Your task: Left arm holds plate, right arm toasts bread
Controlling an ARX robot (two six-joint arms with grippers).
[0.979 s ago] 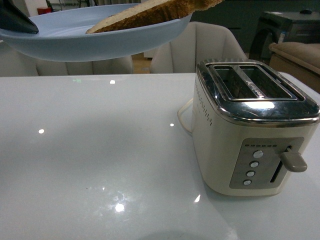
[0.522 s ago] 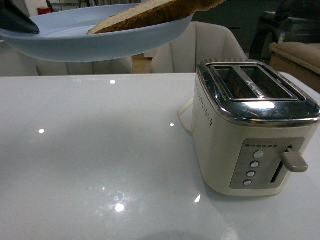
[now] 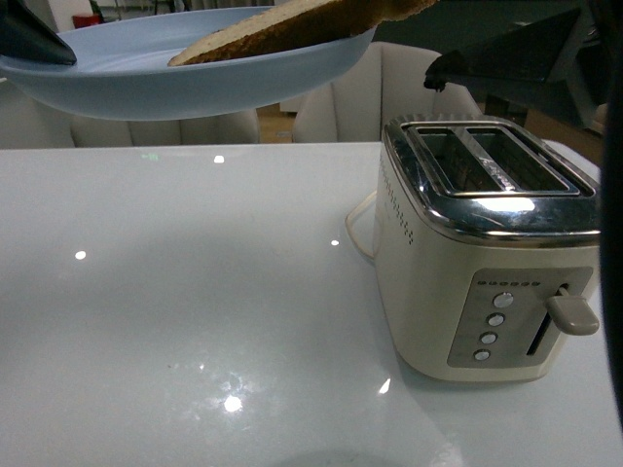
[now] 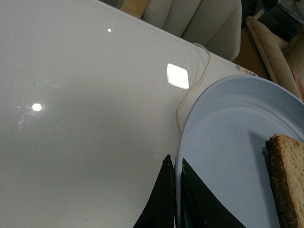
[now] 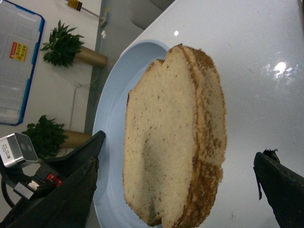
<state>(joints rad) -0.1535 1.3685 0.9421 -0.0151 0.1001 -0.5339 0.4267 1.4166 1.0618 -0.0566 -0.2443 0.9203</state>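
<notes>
The pale blue plate (image 3: 146,83) hangs in the air at the upper left of the front view, above the white table. My left gripper (image 4: 175,166) is shut on its rim, one finger above and one below. The bread (image 3: 292,24) lies on the plate with its crust end sticking out over the rim toward the toaster. In the right wrist view the bread (image 5: 171,137) fills the middle, and my right gripper (image 5: 180,152) is open, its fingers wide on either side of the slice without touching it. One of its dark fingers (image 3: 487,58) shows above the toaster.
A cream and chrome toaster (image 3: 487,253) stands on the table (image 3: 195,292) at the right, with both slots empty and its lever (image 3: 572,313) raised. Its white cable (image 4: 190,95) loops behind it. Pale chairs (image 3: 389,92) stand beyond the table's far edge.
My right gripper has come into the front view from the right, above the toaster and close to the bread's overhanging end. The plate and bread have stayed put.
</notes>
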